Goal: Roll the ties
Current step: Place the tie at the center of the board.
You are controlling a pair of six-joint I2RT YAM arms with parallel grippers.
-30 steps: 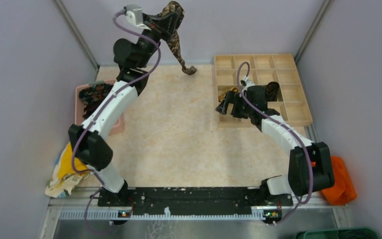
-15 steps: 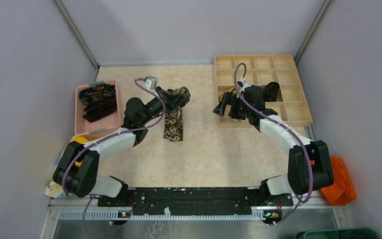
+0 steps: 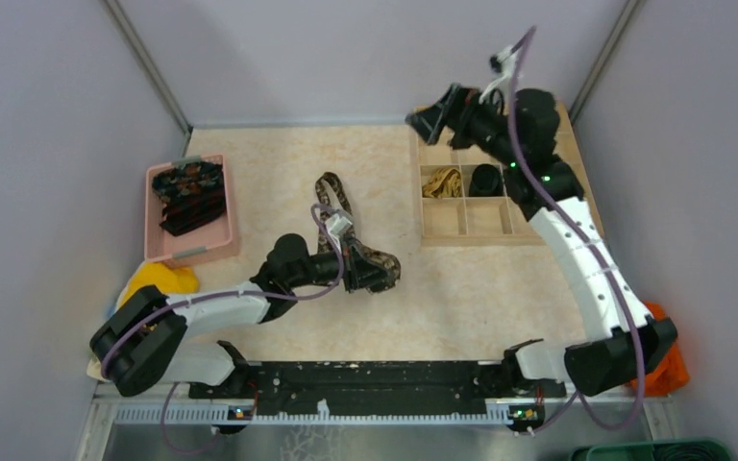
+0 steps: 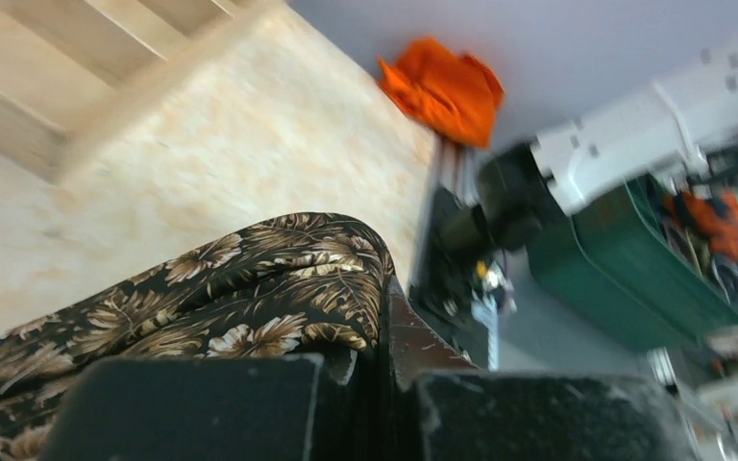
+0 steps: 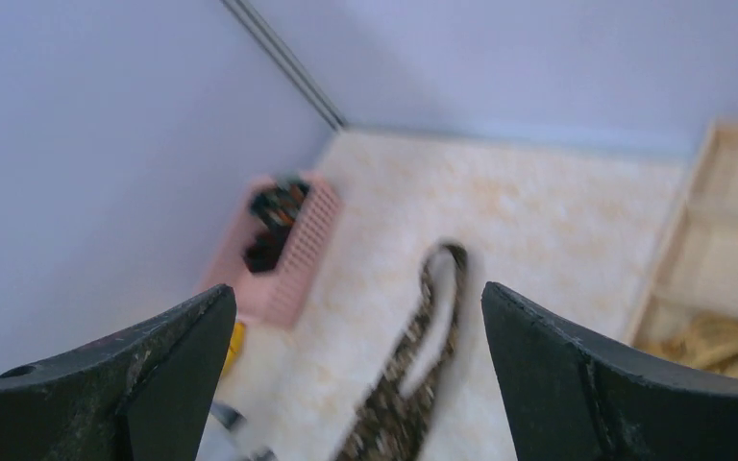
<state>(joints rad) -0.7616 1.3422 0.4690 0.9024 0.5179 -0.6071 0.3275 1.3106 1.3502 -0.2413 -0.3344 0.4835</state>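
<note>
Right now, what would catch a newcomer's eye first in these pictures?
A dark floral tie sprawls across the middle of the table, its near end pinched in the left fingers. The right arm reaches high over the wooden tray, the right fingers wide open and empty. An orange cloth lies beside that arm's base.

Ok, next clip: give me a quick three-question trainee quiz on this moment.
1. True or false: the jaws of the right arm are shut on a tie.
2. The floral tie is: A) on the table B) hanging in mid-air C) draped over the right arm.
3. Which arm's jaws grip the floral tie?

Key: 1 false, they are wide open and hold nothing; 2 A; 3 the left arm.
</note>
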